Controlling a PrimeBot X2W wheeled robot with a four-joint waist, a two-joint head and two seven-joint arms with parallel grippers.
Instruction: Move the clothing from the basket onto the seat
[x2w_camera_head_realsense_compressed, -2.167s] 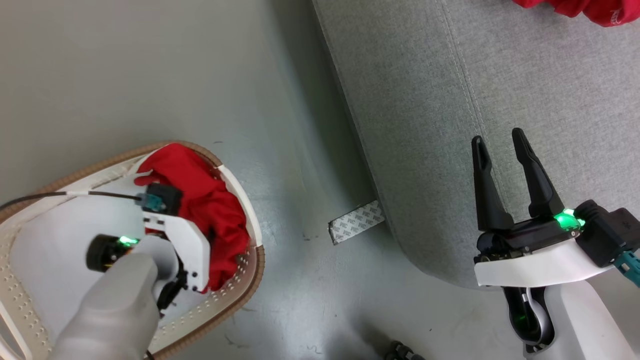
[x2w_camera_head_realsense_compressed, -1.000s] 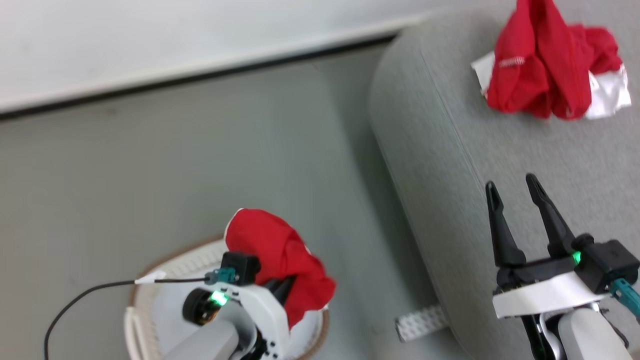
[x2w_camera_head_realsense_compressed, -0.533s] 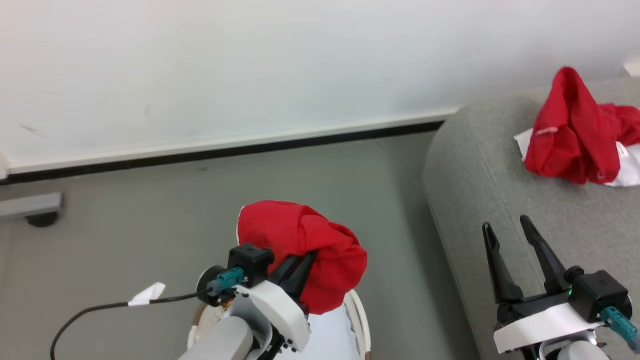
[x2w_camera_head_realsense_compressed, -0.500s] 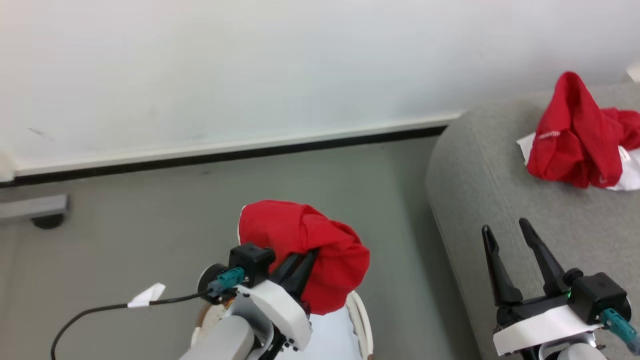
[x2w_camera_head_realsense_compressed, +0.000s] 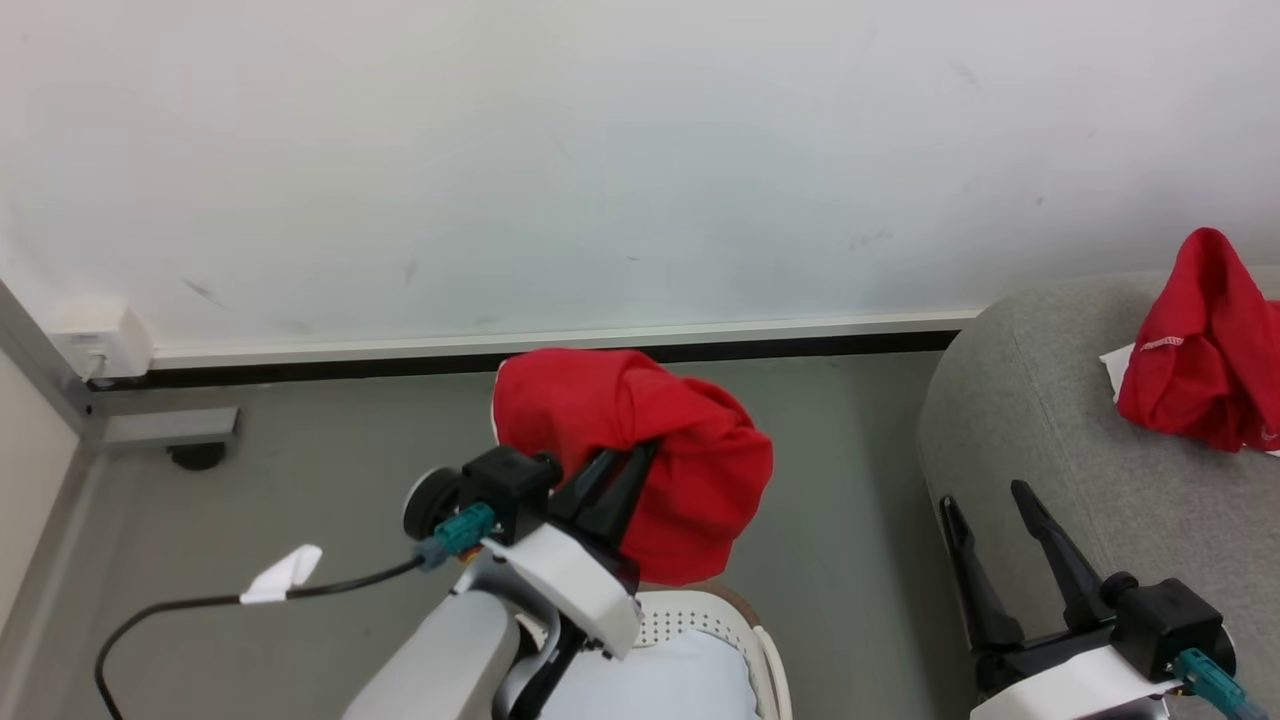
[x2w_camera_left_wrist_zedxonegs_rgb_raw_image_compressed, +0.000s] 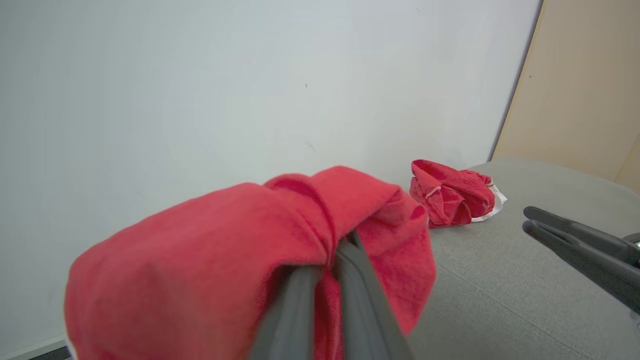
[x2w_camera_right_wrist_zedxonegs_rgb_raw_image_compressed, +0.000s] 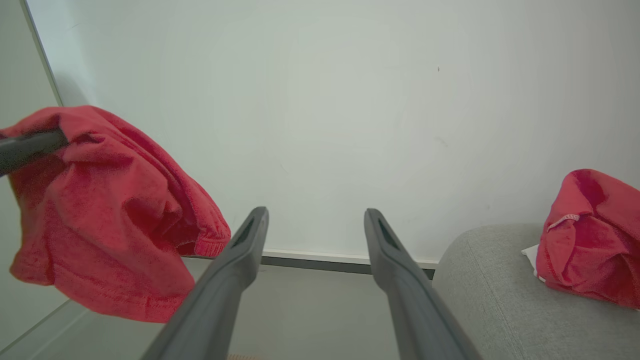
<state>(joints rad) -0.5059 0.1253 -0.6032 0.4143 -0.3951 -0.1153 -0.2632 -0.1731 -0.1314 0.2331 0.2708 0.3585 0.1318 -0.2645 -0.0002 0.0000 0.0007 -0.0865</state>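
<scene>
In the head view, the left gripper (x2w_camera_head_realsense_compressed: 630, 465) is seen clamped on a soft, crumpled bright red fabric garment (x2w_camera_head_realsense_compressed: 690, 450). The garment is held in the air, clear of a small oval white plastic basket (x2w_camera_head_realsense_compressed: 700, 625) pierced with rows of small holes. A smooth pale lining (x2w_camera_head_realsense_compressed: 670, 685) is seen inside the basket. The right gripper (x2w_camera_head_realsense_compressed: 983, 495) is held with its two long dark fingers spread and nothing between them, by the rounded end of a large light grey fabric sofa (x2w_camera_head_realsense_compressed: 1040, 420). A second red garment (x2w_camera_head_realsense_compressed: 1200, 350), with a white panel under it, is bunched on the sofa, well apart from both grippers.

In the left wrist view, the left gripper (x2w_camera_left_wrist_zedxonegs_rgb_raw_image_compressed: 332, 260) is shown pressed shut, with a fold of the bright red fabric garment (x2w_camera_left_wrist_zedxonegs_rgb_raw_image_compressed: 200, 250) pinched between its fingers and the rest draped to both sides. The second red garment (x2w_camera_left_wrist_zedxonegs_rgb_raw_image_compressed: 450, 192) is seen lying on the woven grey sofa (x2w_camera_left_wrist_zedxonegs_rgb_raw_image_compressed: 500, 280), before a plain white wall (x2w_camera_left_wrist_zedxonegs_rgb_raw_image_compressed: 200, 75).

In the right wrist view, the right gripper (x2w_camera_right_wrist_zedxonegs_rgb_raw_image_compressed: 316, 215) is seen wide open and touching nothing. The held garment (x2w_camera_right_wrist_zedxonegs_rgb_raw_image_compressed: 110, 210) is seen hanging at the left, and the second red garment (x2w_camera_right_wrist_zedxonegs_rgb_raw_image_compressed: 590, 235) resting on the sofa (x2w_camera_right_wrist_zedxonegs_rgb_raw_image_compressed: 490, 280) at the right.
</scene>
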